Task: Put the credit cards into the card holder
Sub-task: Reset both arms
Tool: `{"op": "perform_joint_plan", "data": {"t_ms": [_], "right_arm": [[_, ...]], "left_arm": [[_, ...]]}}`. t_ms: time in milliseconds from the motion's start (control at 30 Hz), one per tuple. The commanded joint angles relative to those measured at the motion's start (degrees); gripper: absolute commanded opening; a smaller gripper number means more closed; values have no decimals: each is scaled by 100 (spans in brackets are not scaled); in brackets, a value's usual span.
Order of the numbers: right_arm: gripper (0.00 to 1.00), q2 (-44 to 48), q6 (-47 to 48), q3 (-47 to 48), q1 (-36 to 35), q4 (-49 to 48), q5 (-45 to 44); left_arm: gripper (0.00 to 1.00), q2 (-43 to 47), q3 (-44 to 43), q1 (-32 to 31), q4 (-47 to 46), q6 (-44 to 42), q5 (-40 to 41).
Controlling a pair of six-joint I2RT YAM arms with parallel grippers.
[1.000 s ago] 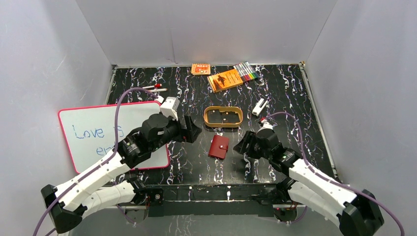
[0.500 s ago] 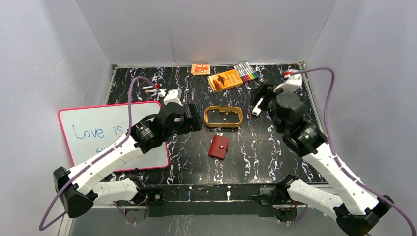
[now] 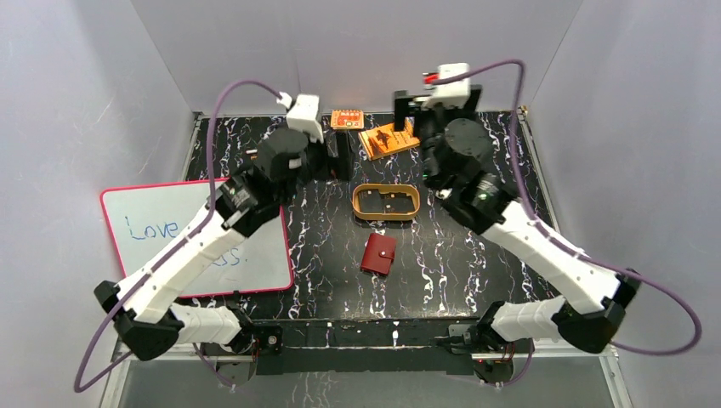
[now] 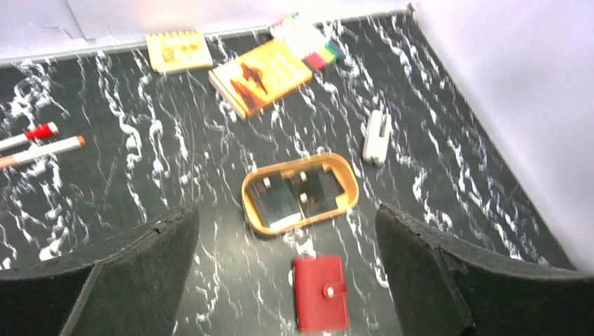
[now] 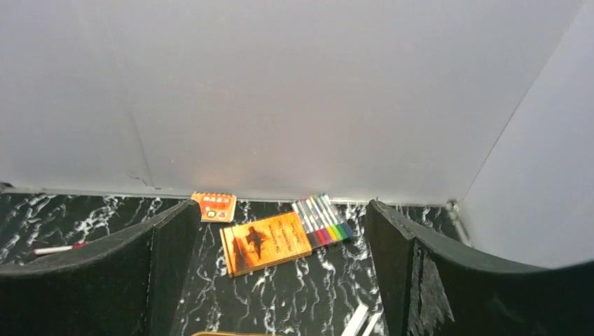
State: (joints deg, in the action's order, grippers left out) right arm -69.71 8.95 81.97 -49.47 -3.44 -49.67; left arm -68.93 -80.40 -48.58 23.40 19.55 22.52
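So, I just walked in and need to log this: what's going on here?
Nothing is held. Both arms are raised over the table, left gripper and right gripper open and empty. The credit cards lie in the tan oval tray, and the card holder lies shut on the table nearer the arms' bases.

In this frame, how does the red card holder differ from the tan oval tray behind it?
The card holder is a dark red rectangle; the tray is a tan-yellow oval. The card holder lies folded shut with its snap tab fastened, while the tray is open-topped with dark credit cards lying inside. The card holder sits nearer the arm bases, the tray farther back. Both rest flat on the black marbled table, not touching each other.
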Motion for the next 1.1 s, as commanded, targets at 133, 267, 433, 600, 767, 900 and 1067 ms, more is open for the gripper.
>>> {"op": "perform_joint_plan", "data": {"t_ms": [133, 267, 433, 600, 767, 900, 1067], "right_arm": [[99, -1541, 4392, 1141, -1539, -3858, -1413], [99, -1326, 2360, 1320, -1165, -1182, -1259], [99, -65, -1495, 738, 393, 1606, 902], [99, 1305, -1337, -324, 501, 1278, 1606], [99, 2135, -1035, -656, 508, 1336, 1681], [99, 2542, -913, -980, 504, 1136, 1614], [99, 2492, -972, -1078, 508, 1121, 1701]], "left_arm": [[92, -1162, -2111, 1444, 119, -21, -602], [92, -860, -2319, 1472, 22, 17, -246], [93, 360, -1173, 1465, -586, -304, -296], [93, 1138, -389, 1332, -476, -612, -92], [93, 1467, -35, 1237, -408, -512, 69], [93, 1519, -8, 1237, -406, -391, -56], [93, 1399, -214, 1229, -382, -368, -256]]}}
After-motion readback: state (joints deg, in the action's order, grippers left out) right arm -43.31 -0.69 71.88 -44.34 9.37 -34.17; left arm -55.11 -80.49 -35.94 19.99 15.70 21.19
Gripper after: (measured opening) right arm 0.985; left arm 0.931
